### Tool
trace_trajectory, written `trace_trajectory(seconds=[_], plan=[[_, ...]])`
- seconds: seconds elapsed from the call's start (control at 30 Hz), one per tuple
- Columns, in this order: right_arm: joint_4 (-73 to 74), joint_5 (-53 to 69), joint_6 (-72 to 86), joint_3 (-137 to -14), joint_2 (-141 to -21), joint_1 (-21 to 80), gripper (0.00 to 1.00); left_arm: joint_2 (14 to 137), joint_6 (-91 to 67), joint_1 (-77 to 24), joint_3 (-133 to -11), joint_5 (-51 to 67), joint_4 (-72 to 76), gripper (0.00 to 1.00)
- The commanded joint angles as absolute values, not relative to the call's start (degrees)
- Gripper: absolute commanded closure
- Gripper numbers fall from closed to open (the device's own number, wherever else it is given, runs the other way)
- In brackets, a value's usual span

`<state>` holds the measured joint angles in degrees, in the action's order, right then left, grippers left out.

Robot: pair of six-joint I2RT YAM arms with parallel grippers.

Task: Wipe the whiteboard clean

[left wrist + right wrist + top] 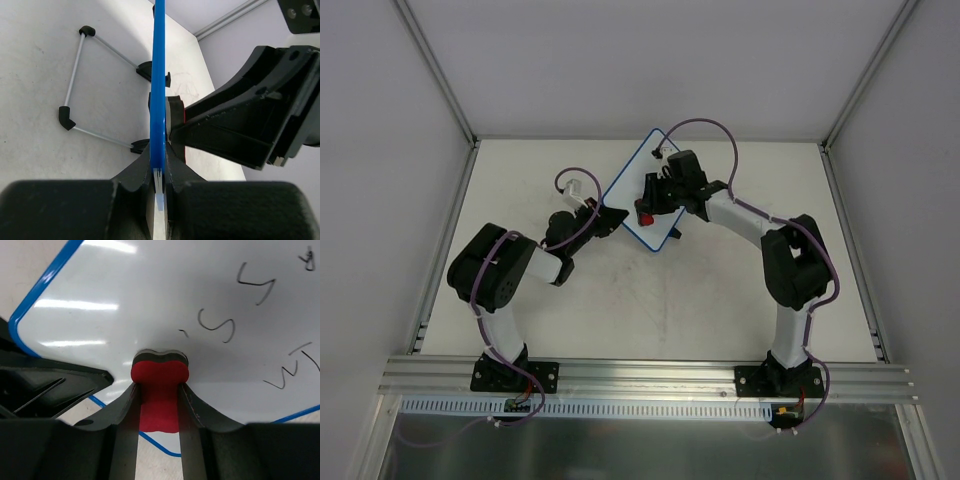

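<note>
the left pincer (159, 167) is pinched shut on the blue rim of the whiteboard (150, 300), at its left side. the right pincer (159, 387) is squeezed on the red eraser (160, 371). the eraser's dark pad presses on the white face, just beside some black writing (220, 325). the board is in the far middle of the table (740, 300). it looks thin, light and stiff, with a shiny, slippery face, so it could slide when rubbed. the rim, away from the writing, seems the best place to hold.
</note>
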<state>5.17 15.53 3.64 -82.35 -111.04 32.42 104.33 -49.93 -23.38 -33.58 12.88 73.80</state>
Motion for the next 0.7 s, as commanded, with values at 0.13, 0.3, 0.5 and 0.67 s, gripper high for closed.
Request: trace_trajectory(seconds=[0.13,0.3,0.5,0.67], plan=[[2.1,23.6,-2.4,-81.4,-109.1,35.8,1.0,105.8,-50.2,-23.2,-36.1,15.4,96.3,1.0],[4.4,22.6,-4.7,-80.8,-107.7,35.7,1.0,105.7,-50.0,-23.2,-36.6,16.4,96.3,1.0],[7.5,14.6,-1.3,-79.4,-110.2,32.4,1.0,105.0,-49.7,-23.2,-35.7,15.8,96.3,1.0],[8.6,10.3,3.3,-78.8,-111.9,28.2,1.0,104.8,-49.5,-23.2,-35.5,15.7,96.3,1.0]])
